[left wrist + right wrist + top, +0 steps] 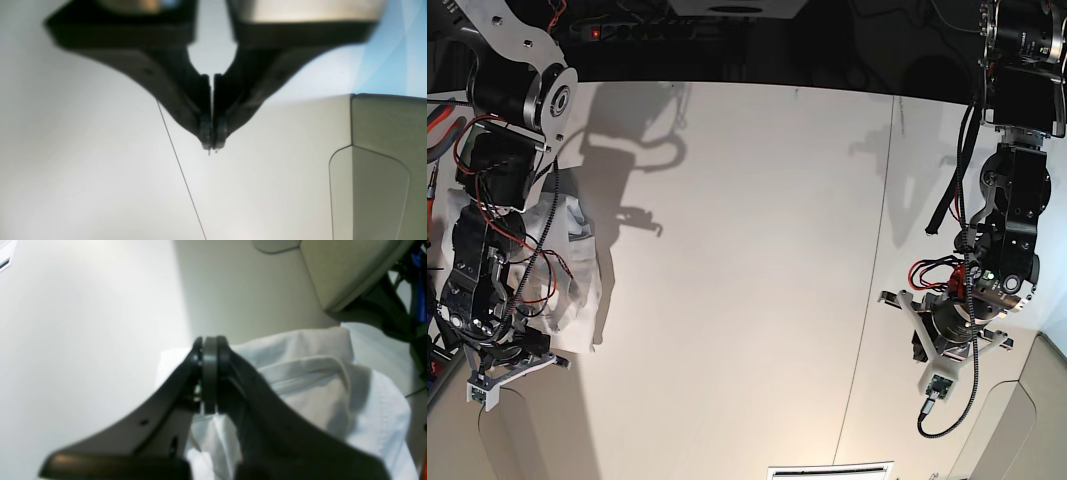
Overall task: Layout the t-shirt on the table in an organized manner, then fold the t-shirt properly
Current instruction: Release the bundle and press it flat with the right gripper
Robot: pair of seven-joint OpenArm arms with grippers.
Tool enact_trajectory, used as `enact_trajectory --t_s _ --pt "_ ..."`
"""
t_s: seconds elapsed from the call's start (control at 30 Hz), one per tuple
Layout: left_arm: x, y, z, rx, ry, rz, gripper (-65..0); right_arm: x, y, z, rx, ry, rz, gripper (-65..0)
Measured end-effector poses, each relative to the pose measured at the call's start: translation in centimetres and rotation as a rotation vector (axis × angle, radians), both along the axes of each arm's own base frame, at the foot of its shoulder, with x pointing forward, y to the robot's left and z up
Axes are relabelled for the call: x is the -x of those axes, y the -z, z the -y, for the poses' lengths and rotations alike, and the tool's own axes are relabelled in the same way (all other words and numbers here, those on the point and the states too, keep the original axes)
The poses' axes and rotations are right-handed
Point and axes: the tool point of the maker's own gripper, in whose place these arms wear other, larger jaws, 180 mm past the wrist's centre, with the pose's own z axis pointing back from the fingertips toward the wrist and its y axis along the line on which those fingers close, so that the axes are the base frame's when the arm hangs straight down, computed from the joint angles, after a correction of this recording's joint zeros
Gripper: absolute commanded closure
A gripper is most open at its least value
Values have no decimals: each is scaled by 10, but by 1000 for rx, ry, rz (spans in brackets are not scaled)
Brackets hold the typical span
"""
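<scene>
The white t-shirt (577, 270) lies crumpled in a heap at the left edge of the table (747, 250), under the arm that carries the right wrist camera. In the right wrist view my right gripper (209, 340) is shut, pads pressed together just above the bunched shirt (310, 386); no cloth shows between its tips. My left gripper (212, 146) is shut on nothing and hangs over bare tabletop (83, 150) near the dark seam line (180, 166), far from the shirt.
A cut-out table corner (367, 186) sits to the right of the left gripper. A power strip (627, 30) lies along the dark back edge. Loose red and black cables (527, 270) hang off the arm over the shirt.
</scene>
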Motion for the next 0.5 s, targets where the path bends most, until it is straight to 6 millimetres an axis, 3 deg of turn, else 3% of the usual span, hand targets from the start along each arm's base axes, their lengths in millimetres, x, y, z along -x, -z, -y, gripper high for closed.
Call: enact_trajectory --t_s 0.2,0.33,0.5 --pt "1 1 3 24 6 2 0 14 -37 9 66 8 101 0" --pt "1 1 8 60 12 0 0 44 -52 10 107 3 138 0" --pt "9 2 11 55 34 -3 0 97 -46 7 169 -20 121 0"
